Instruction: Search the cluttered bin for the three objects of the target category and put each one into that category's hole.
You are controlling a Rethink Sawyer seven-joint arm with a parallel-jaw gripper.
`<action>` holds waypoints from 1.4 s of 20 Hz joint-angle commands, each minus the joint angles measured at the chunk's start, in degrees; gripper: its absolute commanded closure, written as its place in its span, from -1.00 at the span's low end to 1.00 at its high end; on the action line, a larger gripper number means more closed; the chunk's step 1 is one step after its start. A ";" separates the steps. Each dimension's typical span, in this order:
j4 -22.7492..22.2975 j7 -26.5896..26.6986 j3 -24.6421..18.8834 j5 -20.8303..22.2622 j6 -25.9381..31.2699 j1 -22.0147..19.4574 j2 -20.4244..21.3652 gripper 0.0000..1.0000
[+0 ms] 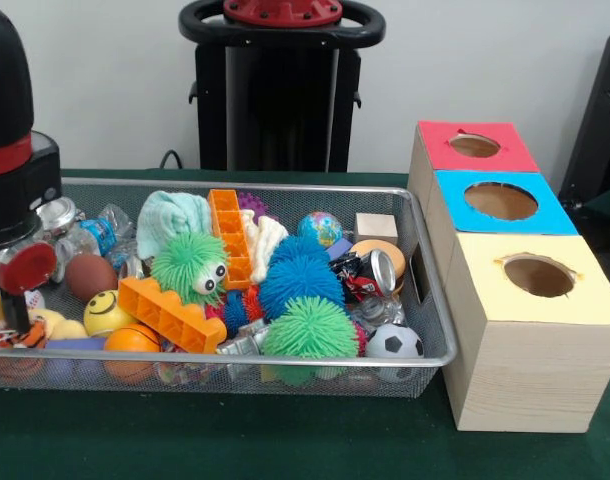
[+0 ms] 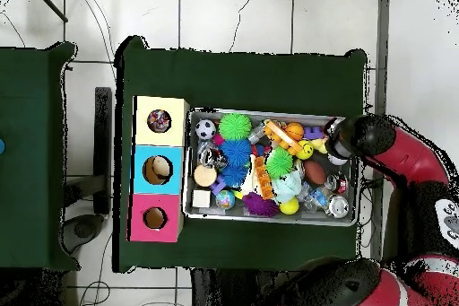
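Gripper (image 1: 10, 290) low over the wire bin's (image 1: 440, 330) end among toys, finger opening impossible to tell.

Green table (image 1: 285, 440) under bin (image 1: 425, 290), box (image 1: 525, 340)

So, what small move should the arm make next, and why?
Probably lower the gripper onto one item at the wire bin's end where it hovers, by the brown ball. I cannot tell whether it is holding anything, and that clutter is nearest.
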State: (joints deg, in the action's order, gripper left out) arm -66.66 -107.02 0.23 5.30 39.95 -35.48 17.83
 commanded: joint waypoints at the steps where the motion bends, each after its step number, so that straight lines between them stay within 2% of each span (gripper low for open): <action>1: 0.91 10.15 -4.44 3.85 9.94 -0.64 -2.20 1.00; 5: -1.77 8.57 -4.44 4.37 10.39 -0.40 -0.67 1.00; 10: -1.86 8.54 -4.44 5.43 10.11 -0.48 -1.38 1.00; 14: -1.35 8.49 -5.61 5.74 5.74 -1.61 -4.39 1.00; 18: -2.94 8.04 -7.57 6.49 -1.39 -3.09 -5.31 1.00; 20: -3.14 7.76 -8.20 7.05 -2.98 -3.39 -5.50 1.00; 24: -3.74 7.31 -8.13 7.12 -0.57 -2.88 -2.97 1.00; 28: -1.57 8.25 -9.92 5.69 1.90 -3.36 -1.63 1.00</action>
State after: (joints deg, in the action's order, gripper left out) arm -66.46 -107.02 -2.90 8.62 43.09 -37.68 17.16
